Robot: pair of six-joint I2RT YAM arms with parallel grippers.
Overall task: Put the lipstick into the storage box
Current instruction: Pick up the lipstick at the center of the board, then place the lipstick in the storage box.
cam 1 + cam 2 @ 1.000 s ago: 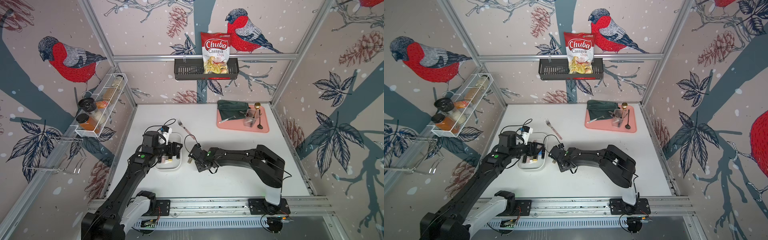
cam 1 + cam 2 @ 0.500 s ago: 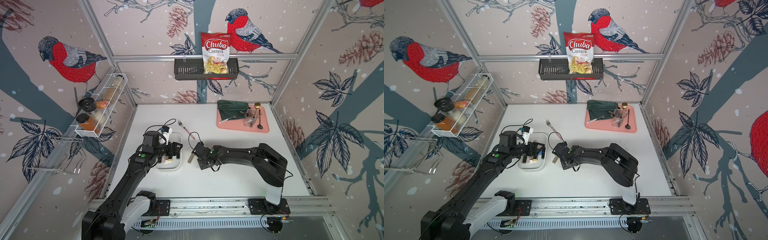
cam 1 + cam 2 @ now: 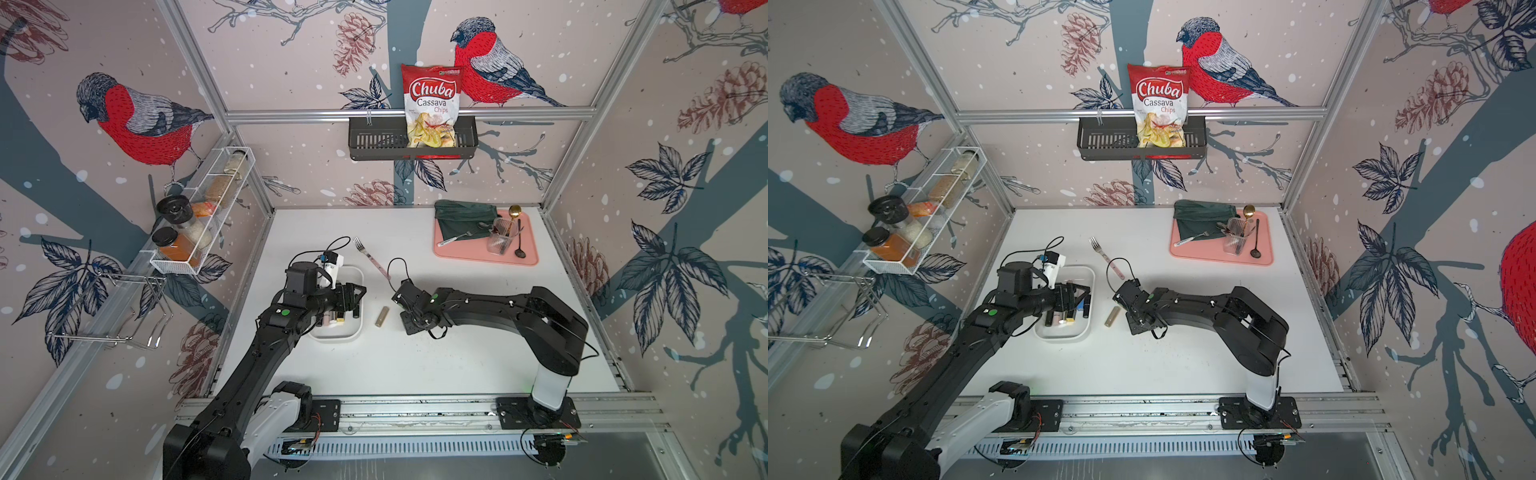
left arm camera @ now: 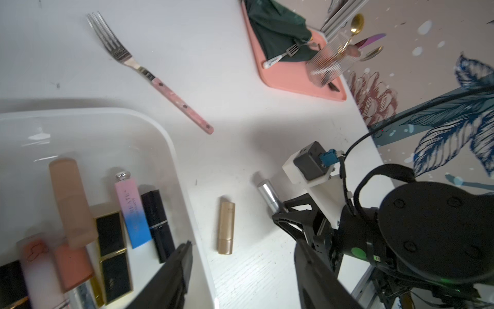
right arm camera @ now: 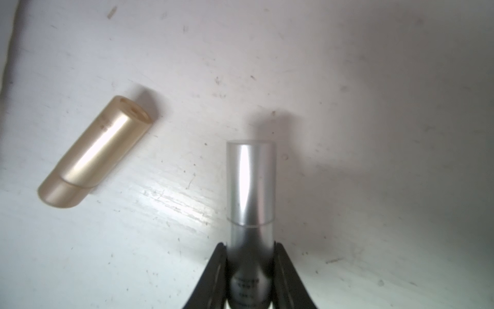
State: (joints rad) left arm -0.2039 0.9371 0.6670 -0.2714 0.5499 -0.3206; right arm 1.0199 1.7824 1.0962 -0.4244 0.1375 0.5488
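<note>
trouble may come from the grip. the right pincer (image 5: 250, 246) pinches the silver lipstick (image 5: 250, 182) only at one end. we think the smooth round tube may tip or slip out when it goes up. the silver lipstick is low over the desk (image 3: 415, 357), a bit to the right of the storage box (image 3: 358, 275). we cannot tell if it rests on the desk. the box sits near the desk's left edge, with other lipsticks (image 4: 131, 214) in it.

a gold lipstick (image 3: 382, 316) lies on the desk between the box and the right pincer, just beside the box wall. a low move may knock it and make it roll.

the left pincer (image 4: 242, 246) is spread wide and holds nothing. it hangs over the box's right wall, so we think the two arms may bump if the right one goes straight in.

a second ago the right arm reached closer to the box and hid the spot where the gold lipstick lies. now it sits farther back and the gold one shows whole. its fingers were wider apart then. the left arm is in the same place.
</note>
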